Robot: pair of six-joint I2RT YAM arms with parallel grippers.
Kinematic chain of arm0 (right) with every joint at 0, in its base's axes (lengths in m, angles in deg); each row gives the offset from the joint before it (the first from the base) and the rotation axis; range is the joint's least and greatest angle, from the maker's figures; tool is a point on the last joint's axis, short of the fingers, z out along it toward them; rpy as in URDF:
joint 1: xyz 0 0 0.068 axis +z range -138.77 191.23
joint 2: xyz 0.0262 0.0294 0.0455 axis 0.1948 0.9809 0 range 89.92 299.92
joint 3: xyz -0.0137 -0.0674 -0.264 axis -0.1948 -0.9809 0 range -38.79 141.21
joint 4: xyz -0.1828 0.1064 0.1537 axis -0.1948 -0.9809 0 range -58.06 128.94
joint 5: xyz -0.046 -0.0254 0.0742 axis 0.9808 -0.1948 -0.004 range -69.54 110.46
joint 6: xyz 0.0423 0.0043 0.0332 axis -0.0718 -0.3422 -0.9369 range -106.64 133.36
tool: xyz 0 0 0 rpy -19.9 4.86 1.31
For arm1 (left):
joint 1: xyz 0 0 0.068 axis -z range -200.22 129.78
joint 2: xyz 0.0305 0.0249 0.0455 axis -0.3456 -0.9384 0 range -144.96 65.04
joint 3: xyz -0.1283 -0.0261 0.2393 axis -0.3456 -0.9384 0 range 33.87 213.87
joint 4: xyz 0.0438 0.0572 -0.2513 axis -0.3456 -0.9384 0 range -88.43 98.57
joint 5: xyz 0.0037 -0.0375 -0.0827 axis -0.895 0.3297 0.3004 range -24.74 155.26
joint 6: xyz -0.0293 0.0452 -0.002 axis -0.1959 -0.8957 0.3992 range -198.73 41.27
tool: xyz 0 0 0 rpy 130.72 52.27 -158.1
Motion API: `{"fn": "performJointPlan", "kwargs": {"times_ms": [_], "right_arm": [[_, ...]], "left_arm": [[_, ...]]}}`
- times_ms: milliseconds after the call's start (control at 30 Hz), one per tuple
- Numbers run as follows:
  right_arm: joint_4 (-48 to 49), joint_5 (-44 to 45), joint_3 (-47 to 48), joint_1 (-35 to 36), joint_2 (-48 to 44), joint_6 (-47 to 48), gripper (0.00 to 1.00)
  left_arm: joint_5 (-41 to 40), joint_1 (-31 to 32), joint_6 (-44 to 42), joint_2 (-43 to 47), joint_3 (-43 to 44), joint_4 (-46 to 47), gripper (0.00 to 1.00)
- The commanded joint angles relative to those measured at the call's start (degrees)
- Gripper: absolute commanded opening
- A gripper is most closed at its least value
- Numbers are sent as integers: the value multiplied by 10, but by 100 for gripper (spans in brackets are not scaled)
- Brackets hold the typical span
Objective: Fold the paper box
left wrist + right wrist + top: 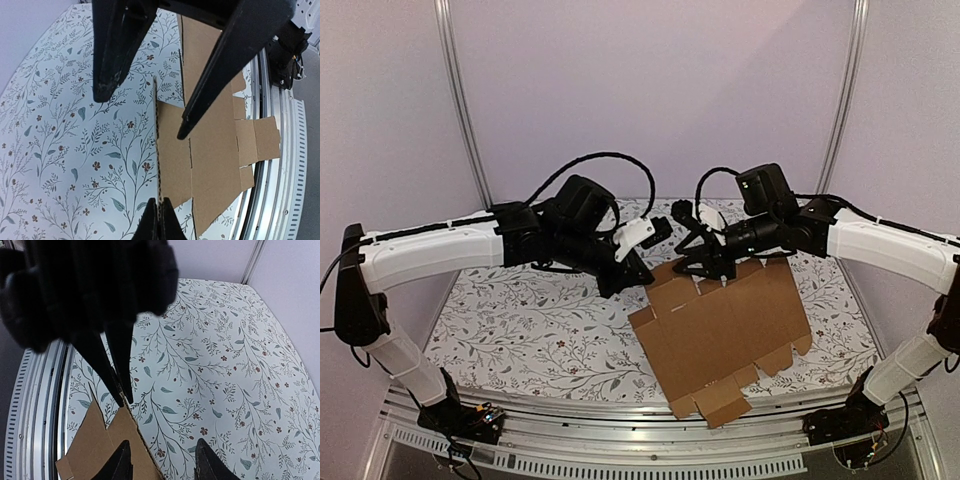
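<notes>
Roughly crosswise, unfolded paper box (720,330), flaps pointing nearward

We note: flat brown die-cut cardboard sheet (725,325) – matt paper board, fluted at its cut edge | white leaf-printed table cover (540,320) – matt, smooth | grey ribbed rail (620,435) – metal, dull sheen | white arm shells (430,255) – smooth plastic, faintly glossy.

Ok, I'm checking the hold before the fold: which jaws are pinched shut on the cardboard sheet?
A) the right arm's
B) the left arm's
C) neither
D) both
B: in the left wrist view the left jaws meet on the edge of the paper box, while the right jaws stand apart astride it.
</notes>
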Motion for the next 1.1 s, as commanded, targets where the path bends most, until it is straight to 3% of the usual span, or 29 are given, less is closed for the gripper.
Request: {"fn": "performJointPlan", "kwargs": {"times_ms": [0,200,333,367,500,633,667,700,733,1067], "right_arm": [[6,-25,14,4,9,-8,36],[-4,-34,11,4,11,-6,21],[-12,-39,11,5,9,-3,5],[-13,-38,11,4,8,-1,1],[-16,-37,9,4,-1,4,0],[-21,-26,7,4,-14,8,0],[-21,-22,6,4,-18,9,0],[-21,-20,4,5,-22,9,0],[-21,-16,2,4,-27,10,0],[31,37,-38,4,-121,-41,0]], "left_arm": [[17,10,5,13,-10,20,2],[19,10,5,23,-16,33,3],[15,9,5,32,-25,45,7],[11,9,5,35,-27,48,9],[-14,5,20,47,-40,71,23],[-42,-8,52,75,-66,117,44],[-45,-13,65,84,-75,130,61],[-45,-19,75,95,-84,145,93],[-43,-26,84,104,-93,158,99],[13,-109,226,155,-165,237,100]]}}
